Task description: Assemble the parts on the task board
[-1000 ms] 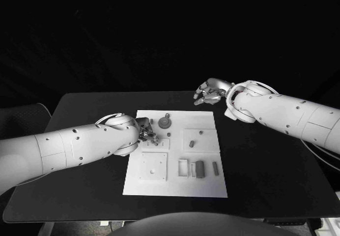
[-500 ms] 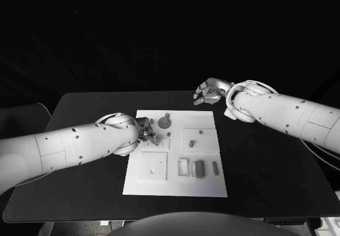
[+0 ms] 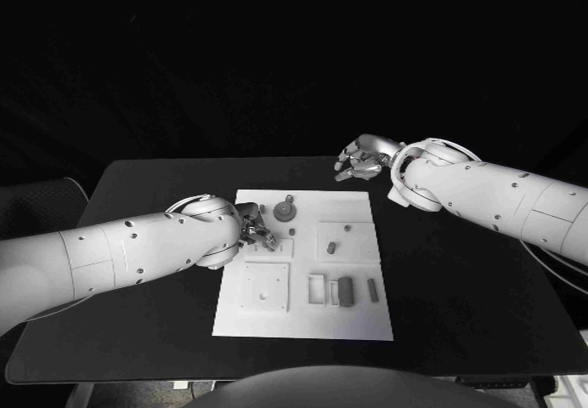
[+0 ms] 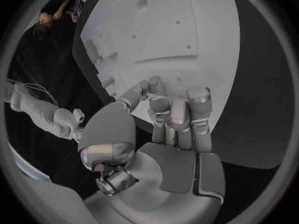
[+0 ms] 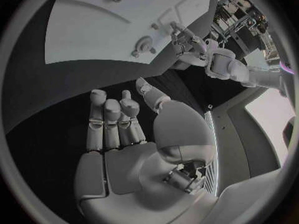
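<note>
Barely anything's shifted since a sec ago: left hand [image 3: 255, 233] hovers at the board [image 3: 307, 321]'s left edge, fingers bunched (holding a part? can't tell). Right hand [image 3: 359, 160] idles beyond the board's far corner, fingers curled, empty. Seating step, I'd judge; next needs careful alignment.
</note>
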